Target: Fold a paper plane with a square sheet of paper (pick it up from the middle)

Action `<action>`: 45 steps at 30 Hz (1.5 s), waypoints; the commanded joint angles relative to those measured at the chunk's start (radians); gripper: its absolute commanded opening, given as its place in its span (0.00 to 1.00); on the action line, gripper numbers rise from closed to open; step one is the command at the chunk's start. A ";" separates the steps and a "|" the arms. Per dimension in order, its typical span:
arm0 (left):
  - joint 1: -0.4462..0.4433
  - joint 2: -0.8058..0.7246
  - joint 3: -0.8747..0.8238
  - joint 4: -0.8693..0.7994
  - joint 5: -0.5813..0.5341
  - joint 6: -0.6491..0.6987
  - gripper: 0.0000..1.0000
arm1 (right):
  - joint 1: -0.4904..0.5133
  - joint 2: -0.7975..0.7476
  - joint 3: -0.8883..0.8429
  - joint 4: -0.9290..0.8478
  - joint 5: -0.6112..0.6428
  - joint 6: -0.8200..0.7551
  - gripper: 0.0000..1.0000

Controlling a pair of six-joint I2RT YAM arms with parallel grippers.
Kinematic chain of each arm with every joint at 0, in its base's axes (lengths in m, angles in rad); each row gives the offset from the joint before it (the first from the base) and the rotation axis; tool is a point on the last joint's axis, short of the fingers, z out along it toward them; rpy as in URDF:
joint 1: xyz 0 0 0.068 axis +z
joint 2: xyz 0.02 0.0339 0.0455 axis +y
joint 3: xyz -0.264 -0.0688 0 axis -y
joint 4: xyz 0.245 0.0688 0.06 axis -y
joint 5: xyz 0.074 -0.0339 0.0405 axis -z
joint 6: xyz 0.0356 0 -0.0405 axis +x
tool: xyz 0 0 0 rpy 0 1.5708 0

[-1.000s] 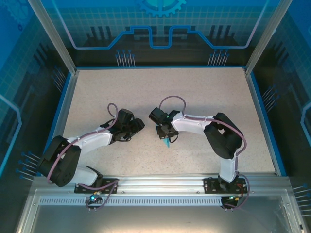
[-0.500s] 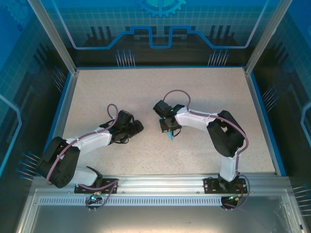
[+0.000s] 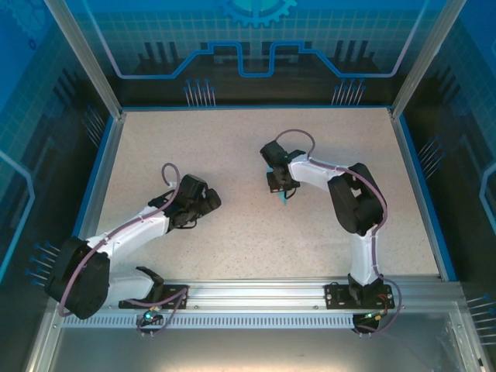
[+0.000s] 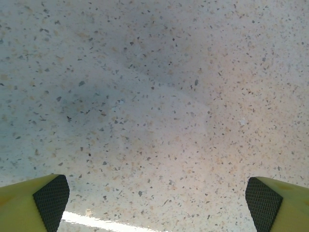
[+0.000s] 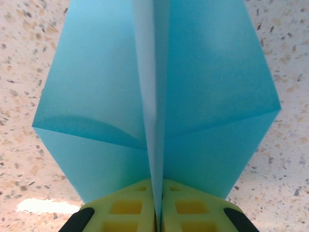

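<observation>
2 wings of the paper plane (image 5: pixel 154 96) spread wrist-side; overhead, a cyan sliver.

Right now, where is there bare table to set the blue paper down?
The table is bare along its far edge and in the near strip along the rail. Crowded: the middle, around the left gripper and the right gripper holding the paper plane.

Overhead camera looks down; wrist cameras skim the table (image 3: pixel 232 147).
</observation>
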 commanded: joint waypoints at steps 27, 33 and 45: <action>0.253 -0.260 0.067 0.071 -0.252 0.532 0.99 | -0.263 -0.887 -0.482 0.311 0.281 -0.103 0.99; 0.367 -0.270 -0.095 0.327 -0.259 0.624 0.99 | -0.354 -0.962 -0.684 0.460 0.354 -0.134 0.99; 0.453 -0.094 -0.325 0.881 0.005 0.826 0.98 | -0.413 -0.870 -0.982 0.981 0.172 -0.432 1.00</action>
